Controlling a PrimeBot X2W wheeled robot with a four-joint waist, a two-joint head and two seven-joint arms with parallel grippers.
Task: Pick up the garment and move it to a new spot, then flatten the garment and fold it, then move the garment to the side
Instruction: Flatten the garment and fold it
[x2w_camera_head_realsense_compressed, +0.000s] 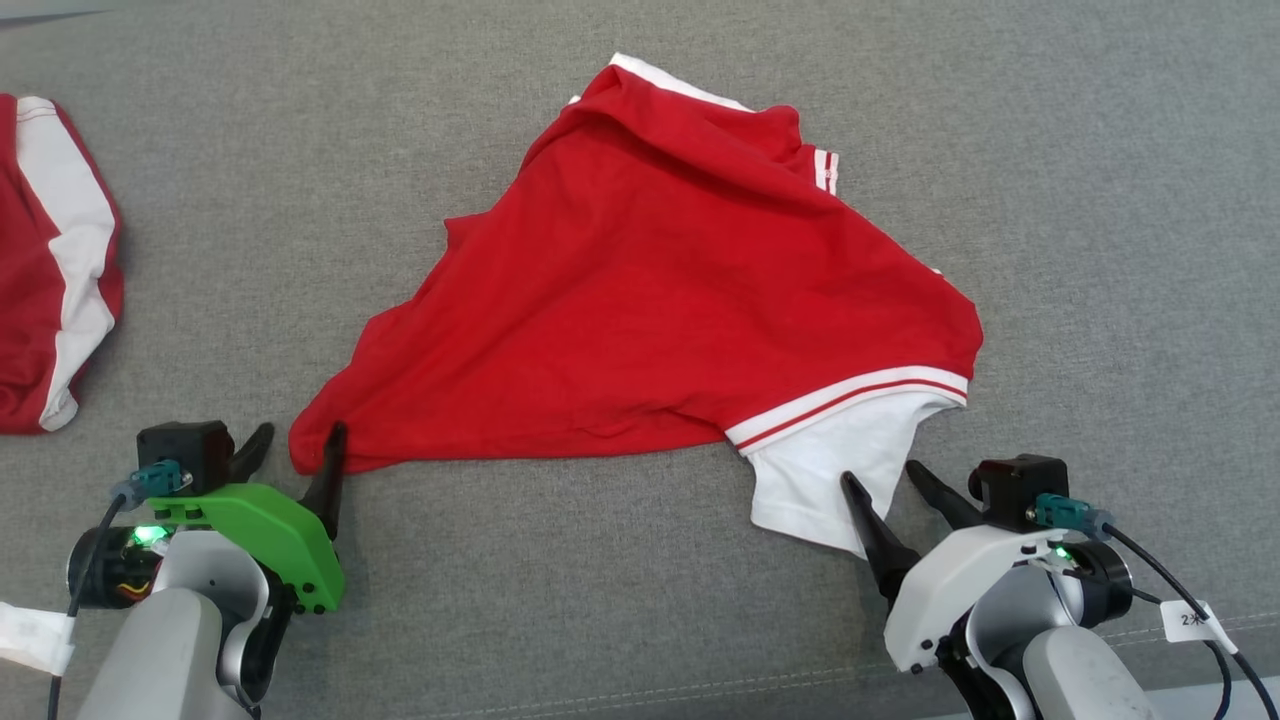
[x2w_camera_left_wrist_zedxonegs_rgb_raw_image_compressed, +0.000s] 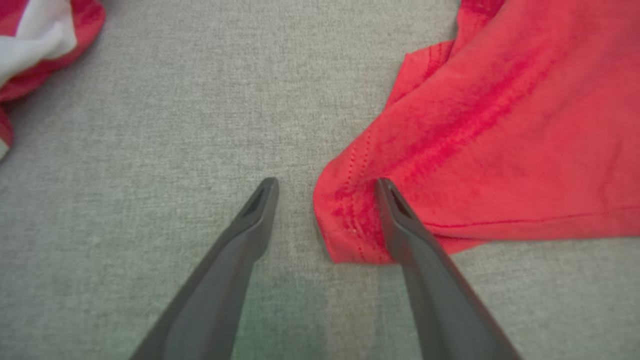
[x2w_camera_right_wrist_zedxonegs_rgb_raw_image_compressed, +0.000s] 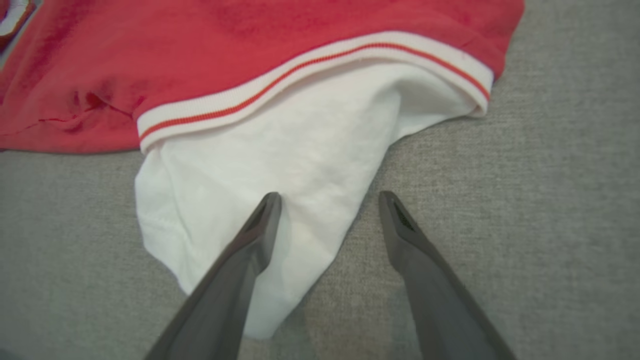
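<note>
Both arms are low at the near edge and I'm looking at the red garment lying in a rumpled triangle in the middle of the grey woven surface, far from flat. The collar end is bunched at the far side and a white sleeve pokes out at the near right. My left gripper is spread wide and holding nothing. In the left wrist view one finger sits over the stitched red hem corner and the other over bare cloth just beside it. My right gripper is released too, jaws apart, with one finger over the white sleeve and the other on the grey beside it. I read this as the flattening step, with no fold made yet. Next I'd want each gripper to straddle its piece properly, pinch a single layer, then draw the two corners apart and toward me to pull the creases out. The sleeve is thin and soft, so it could slip or bunch. Off at the far left edge lies a second red-and-white garment, well apart. The surface itself looks like upholstery weave, with a seam line running along the near right.
</note>
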